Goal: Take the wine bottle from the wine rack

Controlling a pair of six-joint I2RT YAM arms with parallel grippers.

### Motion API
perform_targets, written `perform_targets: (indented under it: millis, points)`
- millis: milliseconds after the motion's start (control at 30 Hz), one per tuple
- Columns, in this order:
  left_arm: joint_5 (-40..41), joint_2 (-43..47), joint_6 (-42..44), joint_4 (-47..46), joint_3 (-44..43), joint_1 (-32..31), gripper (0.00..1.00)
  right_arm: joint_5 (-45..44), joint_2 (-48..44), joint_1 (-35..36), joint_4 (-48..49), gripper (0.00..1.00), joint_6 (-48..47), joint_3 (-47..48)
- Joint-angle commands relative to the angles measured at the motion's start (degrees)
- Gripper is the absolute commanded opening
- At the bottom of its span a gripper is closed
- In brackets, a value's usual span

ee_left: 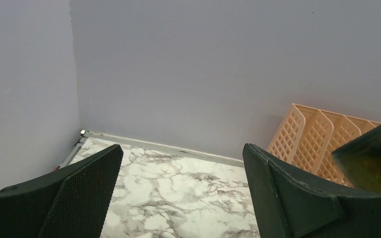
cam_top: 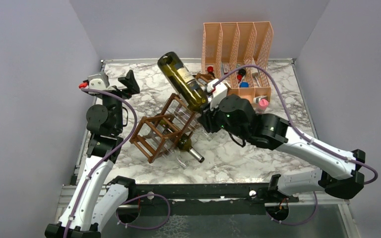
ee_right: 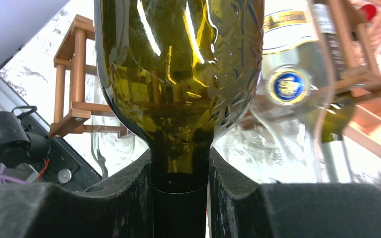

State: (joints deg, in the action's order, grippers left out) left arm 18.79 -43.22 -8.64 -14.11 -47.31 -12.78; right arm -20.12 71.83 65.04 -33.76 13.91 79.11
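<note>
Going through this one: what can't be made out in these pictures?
Top view: label print on the wine bottle, too small to read.
Top view: the capped items in the peach organiser, tiny and partly behind its walls.
Left wrist: the wine bottle, cut to a corner by the right edge.
Right wrist: label on another bottle, blurred; the wine rack, largely behind the wine bottle.

Right arm (cam_top: pixel 278 131) gripping, left arm (cam_top: pixel 101 119) raised with jaws wide.

The black-and-white right arm reaches from its base at the right in toward the middle, wrist angled downward, its jaws pressed from both sides on the neck of a dark green glass wine bottle (cam_top: pixel 181 79). The left arm stands folded at the left side, wrist high, its black fingers (ee_left: pixel 79 198) spread far apart and holding nothing.
</note>
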Motion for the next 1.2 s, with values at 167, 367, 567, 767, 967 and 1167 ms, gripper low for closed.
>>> perform_targets:
  millis: [167,367,567,767,967,1167]
  points:
    - [-24.53,-1.77,1.95,-7.15,-0.6,-0.06,0.99,-7.81,-8.91,0.16,-14.62,0.01,3.69,13.73]
    - [-52.18,-7.31,3.16,-4.65,-7.46,-1.2,0.97,-7.21,-10.21,0.15,-24.52,0.01,4.87,18.31]
    - [-60.12,-7.81,11.81,10.06,-16.93,-9.76,0.97,-3.79,-10.11,0.13,-33.83,0.01,7.02,21.15]
    - [-58.96,-10.05,22.42,24.55,-25.24,-17.18,0.99,2.04,-9.79,0.11,-38.3,0.01,6.86,24.9]
    - [-50.62,-16.66,35.74,35.45,-34.04,-29.5,0.98,4.79,-5.72,0.18,-41.08,0.01,6.18,28.41]
    - [-44.43,-18.32,45.46,39.45,-35.44,-38.02,0.99,9.82,-0.62,0.15,-41.91,0.01,4.53,30.26]
